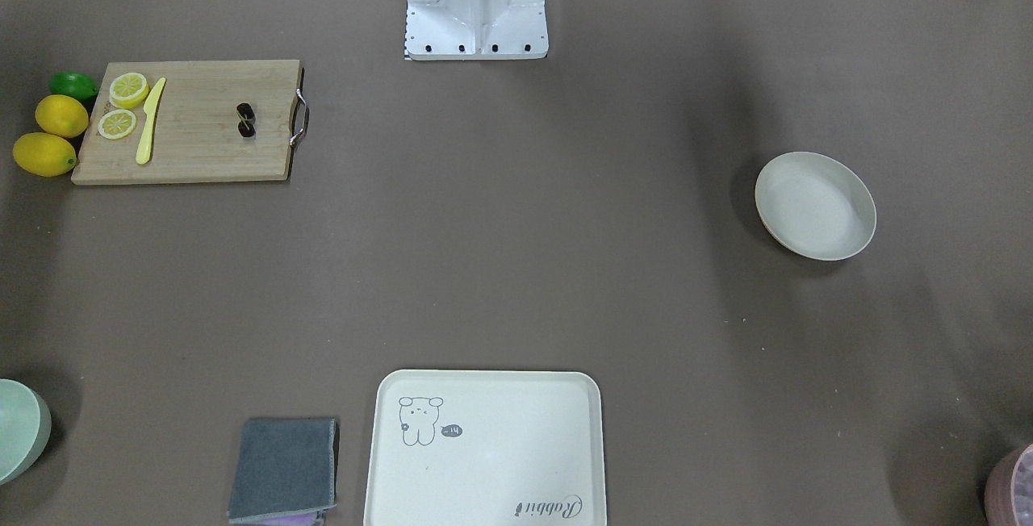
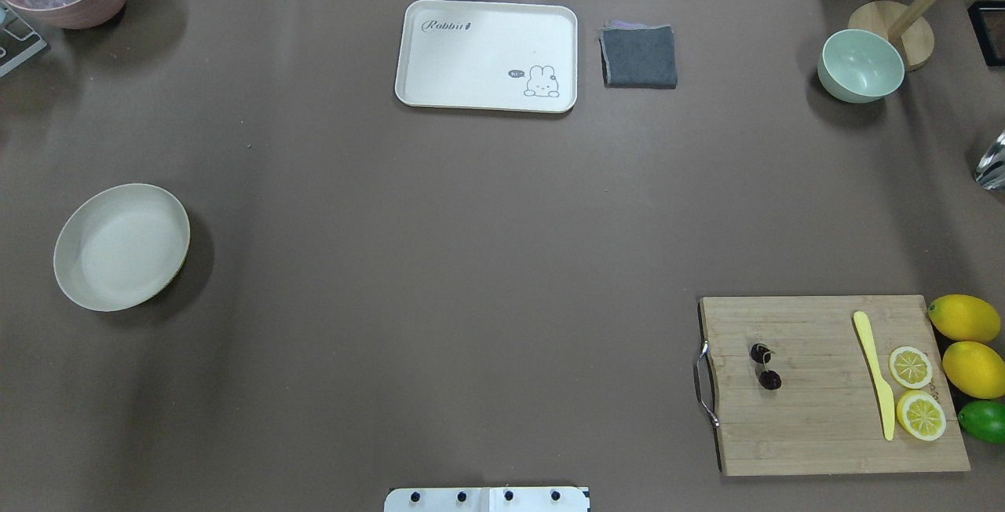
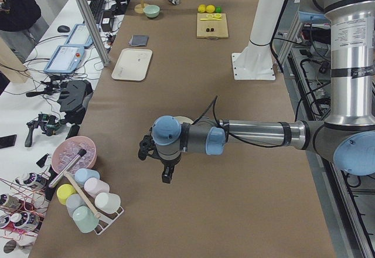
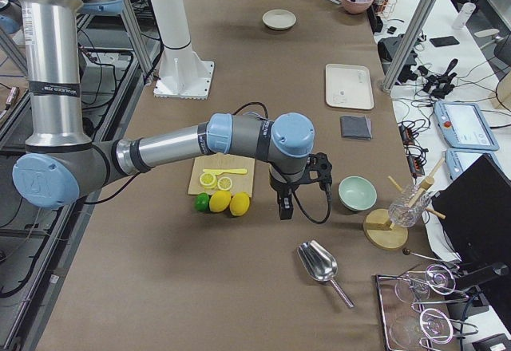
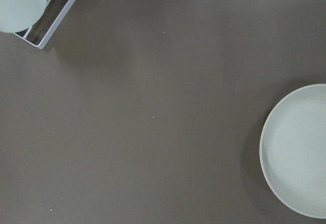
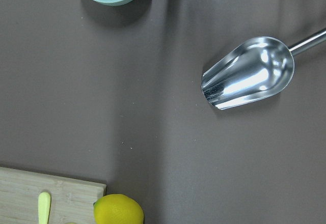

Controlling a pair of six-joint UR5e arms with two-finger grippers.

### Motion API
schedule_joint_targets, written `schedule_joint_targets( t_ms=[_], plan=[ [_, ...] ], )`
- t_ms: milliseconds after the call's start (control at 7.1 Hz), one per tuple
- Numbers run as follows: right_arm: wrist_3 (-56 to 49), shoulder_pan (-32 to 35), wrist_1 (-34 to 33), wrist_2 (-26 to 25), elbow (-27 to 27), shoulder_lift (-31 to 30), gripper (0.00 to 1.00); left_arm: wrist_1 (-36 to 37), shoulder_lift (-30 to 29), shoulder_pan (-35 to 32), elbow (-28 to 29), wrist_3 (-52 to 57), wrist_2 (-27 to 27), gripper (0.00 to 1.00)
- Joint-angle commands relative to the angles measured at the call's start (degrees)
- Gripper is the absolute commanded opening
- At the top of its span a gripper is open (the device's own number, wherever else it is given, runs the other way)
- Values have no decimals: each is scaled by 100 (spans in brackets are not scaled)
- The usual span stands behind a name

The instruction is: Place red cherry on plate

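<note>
The red cherry (image 2: 765, 367), a joined pair of tiny dark fruits, lies on the wooden cutting board (image 2: 824, 410) near its metal handle; the front view shows the cherry (image 1: 246, 120) too. The plate (image 2: 122, 246) sits bare at the table's opposite end, and the left wrist view catches the plate (image 5: 300, 150) at its right edge. My left gripper (image 3: 167, 175) hangs above the table beside the plate. My right gripper (image 4: 285, 209) hovers past the lemons, away from the cherry. Both show only in the side views, so I cannot tell whether they are open or shut.
On the board lie a yellow knife (image 2: 875, 382) and two lemon slices (image 2: 911, 367); two lemons (image 2: 964, 317) and a lime (image 2: 983, 421) sit beside it. A cream tray (image 2: 487, 25), grey cloth (image 2: 639, 56), green bowl (image 2: 860, 64), steel scoop (image 6: 249, 74) and pink bowl (image 2: 86, 1) line the far side.
</note>
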Motion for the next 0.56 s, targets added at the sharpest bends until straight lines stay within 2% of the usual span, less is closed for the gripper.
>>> schedule_joint_targets(
  t_ms=[0, 423],
  plan=[
    [-12, 78, 8, 5, 51, -108, 100, 20, -10, -92, 147, 216, -136, 98],
    [-47, 272, 8, -109, 25, -126, 100, 20, -79, -233, 42, 156, -67, 98]
  ],
)
